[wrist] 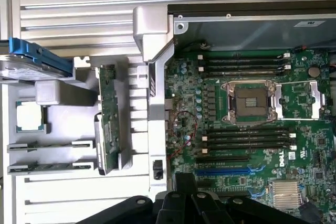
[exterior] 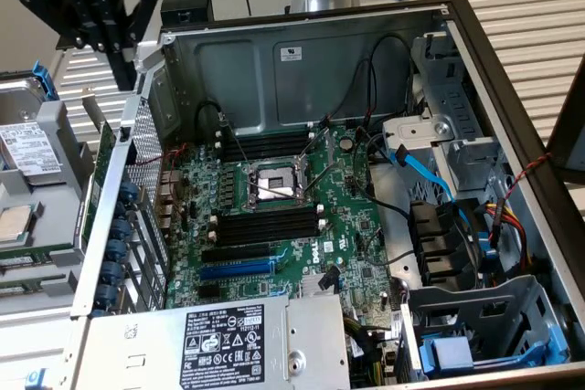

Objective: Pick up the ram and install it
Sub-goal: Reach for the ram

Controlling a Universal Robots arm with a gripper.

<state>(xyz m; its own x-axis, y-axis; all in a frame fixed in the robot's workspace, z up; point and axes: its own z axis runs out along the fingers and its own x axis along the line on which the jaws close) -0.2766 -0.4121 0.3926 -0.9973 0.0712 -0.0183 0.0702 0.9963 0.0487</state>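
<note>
High in the upper left of the exterior view, the hand (exterior: 124,63) hangs above the bench (exterior: 539,15), over the spot where the grey tray (exterior: 57,191) meets the open computer case (exterior: 302,57). Its fingers are pressed together, pinching nothing and touching nothing. The ram (exterior: 102,175), a thin green stick, stands on edge in a slot of that tray a little away from the outer wall of the case, below the hand and well apart from it. In the wrist view the ram (wrist: 107,121) appears as one of two thin strips held crosswise in the tray, with the hand's black body (wrist: 185,203) at the frame's edge near the case wall. Also on the tray sit a processor chip (wrist: 29,116) and, farther from the case, a hard drive (wrist: 29,69) in a blue bracket. Inside the case lies the green motherboard (exterior: 356,226), with the metal processor socket (exterior: 274,182) at its centre. Long black memory slots (exterior: 265,226) run on either side of the socket, and a blue expansion slot (exterior: 236,269) lies just below them in the exterior view. A grey power supply (exterior: 219,344) with a label fills the lower middle of that view.
</note>
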